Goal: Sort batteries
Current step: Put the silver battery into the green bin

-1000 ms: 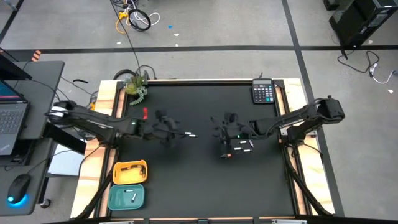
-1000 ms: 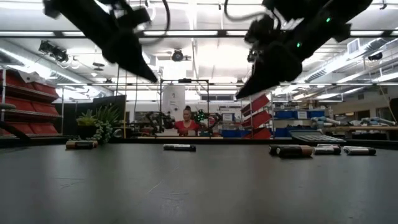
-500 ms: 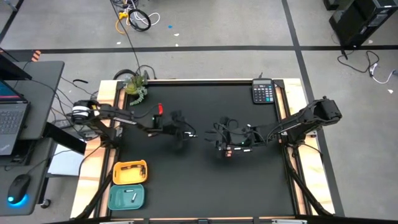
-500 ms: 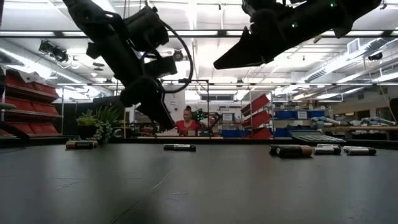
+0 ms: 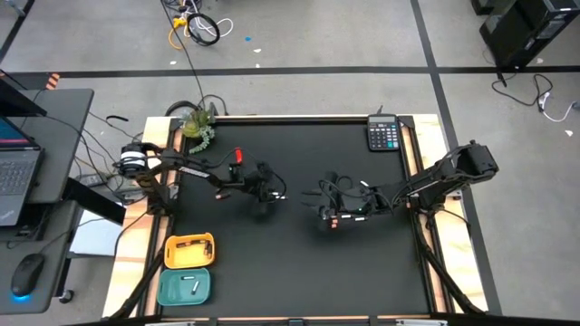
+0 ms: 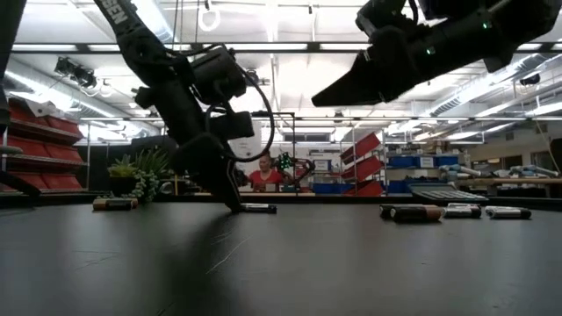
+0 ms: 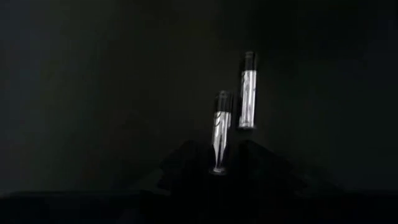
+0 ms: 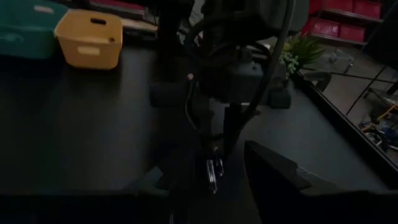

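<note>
Only wrist-visible: second battery (image 7: 247, 90) beside left end effector (image 7: 219, 163).

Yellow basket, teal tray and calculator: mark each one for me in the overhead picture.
Yellow basket (image 5: 189, 250): high view, on its near rim.
Teal tray (image 5: 170, 290): high view, on a bare part of its floor, left of the batteries in it.
Calculator (image 5: 383, 136): high view, on its keypad.

2 slim silvery batteries (image 7: 247, 90) lay flat, side by side, mid-table. 4 more, 2 of them dark (image 6: 411, 212), lay grouped further right. 2 white ones (image 5: 188, 284) rested in the teal tray (image 5: 167, 292).
</note>
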Available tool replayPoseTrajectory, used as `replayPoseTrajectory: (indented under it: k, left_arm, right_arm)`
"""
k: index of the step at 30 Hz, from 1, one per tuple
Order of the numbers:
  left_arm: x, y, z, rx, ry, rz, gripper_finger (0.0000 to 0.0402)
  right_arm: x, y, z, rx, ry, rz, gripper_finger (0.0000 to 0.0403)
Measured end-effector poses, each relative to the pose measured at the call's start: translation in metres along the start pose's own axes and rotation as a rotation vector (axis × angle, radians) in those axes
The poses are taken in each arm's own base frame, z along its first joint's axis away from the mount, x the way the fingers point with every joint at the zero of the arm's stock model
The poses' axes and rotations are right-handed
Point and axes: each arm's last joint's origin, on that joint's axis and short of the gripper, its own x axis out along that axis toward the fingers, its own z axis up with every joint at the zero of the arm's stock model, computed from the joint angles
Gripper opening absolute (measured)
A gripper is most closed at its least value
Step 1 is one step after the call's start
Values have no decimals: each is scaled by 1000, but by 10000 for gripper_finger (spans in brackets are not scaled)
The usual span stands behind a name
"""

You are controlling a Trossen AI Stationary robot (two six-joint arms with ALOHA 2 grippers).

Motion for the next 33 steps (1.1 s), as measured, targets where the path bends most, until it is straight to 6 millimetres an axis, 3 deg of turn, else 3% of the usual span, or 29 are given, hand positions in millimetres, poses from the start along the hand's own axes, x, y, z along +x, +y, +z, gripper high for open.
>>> replayPoseTrajectory:
  k: [5, 10, 14, 17, 20, 27, 30, 33]
  left_arm:
    - [8, 1, -3, 15, 16, 3, 117]
    - [8, 1, -4, 21, 29, 27, 21]
    - [2, 4, -3, 27, 46, 130, 21]
    - [-19, 7, -5, 47, 91, 232, 15]
    - [-56, 7, 5, 20, 20, 288, 4]
    - [-134, -16, 1, -140, -93, 234, 1]
    - [-150, -18, 2, -233, -180, 258, 14]
    - [-152, -17, 8, -221, -237, 289, 44]
  right_arm:
    - [-2, -1, -3, 12, -28, -2, 152]
    - [-3, -1, -3, 13, -47, -3, 152]
    - [-3, -1, -2, 1, -54, -5, 152]
    - [-2, -2, -3, -6, -51, -8, 152]
    - [-2, -4, -3, -6, -46, -13, 152]
    - [2, -12, -4, -7, -41, -24, 152]
    - [4, -16, -1, -7, -75, 17, 152]
    - [5, -20, 2, 9, -114, 53, 152]
